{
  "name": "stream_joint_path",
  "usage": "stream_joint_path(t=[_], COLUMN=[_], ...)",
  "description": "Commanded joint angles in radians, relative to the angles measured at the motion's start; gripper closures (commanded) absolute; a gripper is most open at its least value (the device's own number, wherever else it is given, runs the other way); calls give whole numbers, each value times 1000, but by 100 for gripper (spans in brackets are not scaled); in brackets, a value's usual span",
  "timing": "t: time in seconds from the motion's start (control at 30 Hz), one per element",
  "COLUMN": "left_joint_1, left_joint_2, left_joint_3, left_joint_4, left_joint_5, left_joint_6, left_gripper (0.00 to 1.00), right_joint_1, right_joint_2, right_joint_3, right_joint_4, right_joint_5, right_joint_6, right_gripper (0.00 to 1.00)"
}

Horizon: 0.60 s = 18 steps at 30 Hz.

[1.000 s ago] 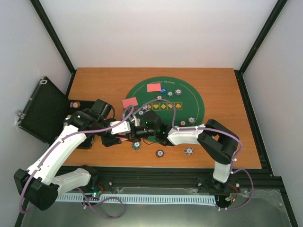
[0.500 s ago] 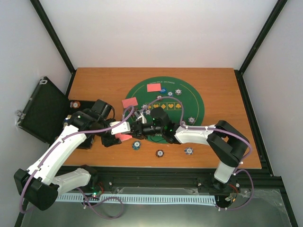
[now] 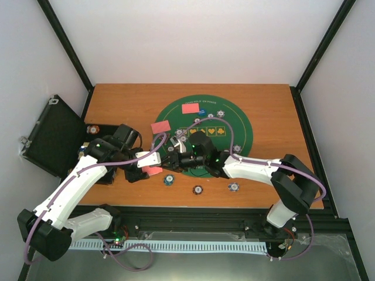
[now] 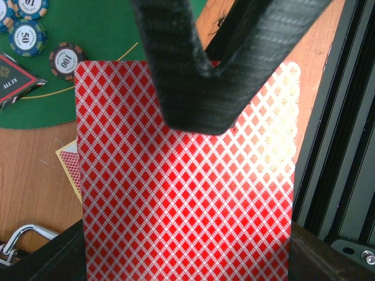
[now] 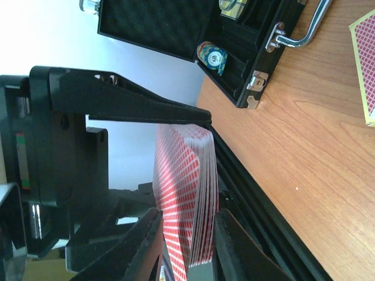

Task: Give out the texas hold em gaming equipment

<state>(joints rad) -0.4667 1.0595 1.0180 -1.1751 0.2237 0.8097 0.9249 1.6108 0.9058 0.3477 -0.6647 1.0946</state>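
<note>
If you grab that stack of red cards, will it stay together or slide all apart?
The stack of red cards would probably slide apart if squeezed loosely: its edge shows many separate thin layers. The outer card has a shiny patch, so the cards are likely slippery. One thin card alone would probably bend.

Glossy diamond-printed cards, matt green felt mat, smooth wooden table.
</note>
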Motion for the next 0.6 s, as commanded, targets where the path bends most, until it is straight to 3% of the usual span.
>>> stream_joint_path(t=[0.0, 0.07, 0.13, 0.23, 0.33, 0.57], left_joint_1=[2, 2, 2, 2, 2, 2], left_joint_2=[-18, -18, -17, -13, -8, -4], left_joint_3=[7, 5, 5, 7, 10, 22], left_joint_4=[12, 12, 12, 12, 12, 8], left_joint_5=[-6, -8, -9, -5, -4, 0], left_joint_6=[24, 26, 27, 25, 21, 21], left_gripper=[89, 89, 89, 89, 89, 89], right_joint_1=[-2, -1, 1, 7, 15, 33], right_joint_2=[-41, -50, -55, -38, -11, 68], right_joint_3=[-8, -15, -18, -18, -22, 9], right_joint_4=[-48, -43, -39, -33, 17, 98], right_joint_5=[22, 23, 21, 9, -8, -19], right_joint_6=[-32, -26, -28, -30, -10, 33], right_gripper=[77, 77, 70, 40, 25, 26])
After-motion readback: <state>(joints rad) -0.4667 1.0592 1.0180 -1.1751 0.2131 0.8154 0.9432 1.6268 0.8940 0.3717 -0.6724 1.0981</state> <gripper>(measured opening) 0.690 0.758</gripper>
